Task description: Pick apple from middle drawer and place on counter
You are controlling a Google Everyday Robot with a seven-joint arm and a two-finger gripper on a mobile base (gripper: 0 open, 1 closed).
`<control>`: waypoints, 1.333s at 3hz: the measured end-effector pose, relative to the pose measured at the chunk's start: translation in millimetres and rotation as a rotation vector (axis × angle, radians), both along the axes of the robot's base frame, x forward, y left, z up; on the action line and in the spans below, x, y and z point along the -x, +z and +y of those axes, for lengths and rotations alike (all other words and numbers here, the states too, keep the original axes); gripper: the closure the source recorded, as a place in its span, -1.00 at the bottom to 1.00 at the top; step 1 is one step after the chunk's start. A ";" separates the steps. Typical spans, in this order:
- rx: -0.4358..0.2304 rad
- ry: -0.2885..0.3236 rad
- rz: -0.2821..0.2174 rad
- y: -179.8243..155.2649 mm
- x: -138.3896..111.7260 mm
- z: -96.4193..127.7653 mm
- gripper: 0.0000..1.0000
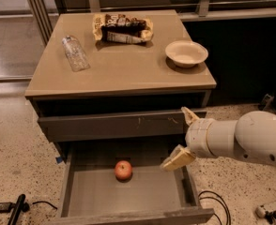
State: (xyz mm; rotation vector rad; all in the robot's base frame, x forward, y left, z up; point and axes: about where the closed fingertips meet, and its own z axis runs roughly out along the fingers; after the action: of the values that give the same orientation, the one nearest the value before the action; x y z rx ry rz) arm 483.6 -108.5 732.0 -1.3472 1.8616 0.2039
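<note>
A small red apple (pixel 123 170) lies on the floor of the open middle drawer (pixel 105 198), a little left of its centre. My gripper (pixel 182 137) hangs at the drawer's right side, above its right wall and to the right of the apple. Its two pale fingers (pixel 177 158) are spread apart and hold nothing. The tan counter (pixel 124 64) is the cabinet top above the drawer.
On the counter lie a clear plastic bottle (pixel 75 53) at left, a snack bag (pixel 123 28) at the back and a white bowl (pixel 186 53) at right. The grey drawer front (pixel 114 124) above is shut. Cables (pixel 213 203) lie on the speckled floor.
</note>
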 end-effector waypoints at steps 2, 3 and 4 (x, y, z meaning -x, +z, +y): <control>-0.006 0.018 0.024 -16.5 2.1 13.0 -1.00; -0.002 0.036 0.091 -63.2 2.0 23.4 -1.00; 0.016 0.046 0.185 -127.9 0.7 29.7 -1.00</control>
State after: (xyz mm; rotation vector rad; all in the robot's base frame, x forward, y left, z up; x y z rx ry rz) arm 483.0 -78.8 604.1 -1.4237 1.9886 0.3483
